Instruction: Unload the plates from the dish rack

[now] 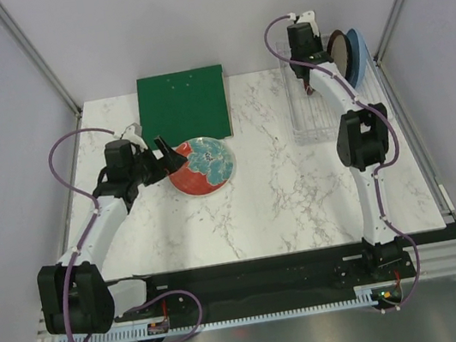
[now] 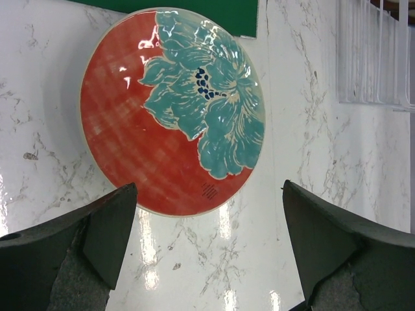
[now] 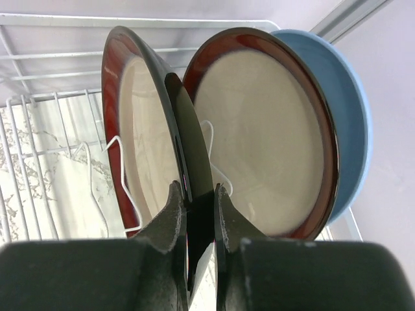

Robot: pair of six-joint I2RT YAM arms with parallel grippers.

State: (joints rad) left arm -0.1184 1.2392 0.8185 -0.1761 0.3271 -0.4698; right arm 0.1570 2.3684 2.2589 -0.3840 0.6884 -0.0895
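The red plate with a teal flower (image 1: 201,165) (image 2: 172,110) lies flat on the marble table. My left gripper (image 1: 175,155) (image 2: 209,189) hovers at its left edge, open wide and holding nothing. In the clear dish rack (image 1: 310,114) (image 3: 39,129) at the back right, two dark red-rimmed plates with beige centres (image 3: 139,129) (image 3: 259,136) and a light blue plate (image 1: 357,55) (image 3: 353,116) stand on edge. My right gripper (image 1: 309,71) (image 3: 196,194) is shut on the rim of the left red-rimmed plate, one finger on each side.
A flat green square board (image 1: 184,104) lies at the back, just behind the red plate. The rack (image 2: 376,58) sits close to the table's right edge and the enclosure wall.
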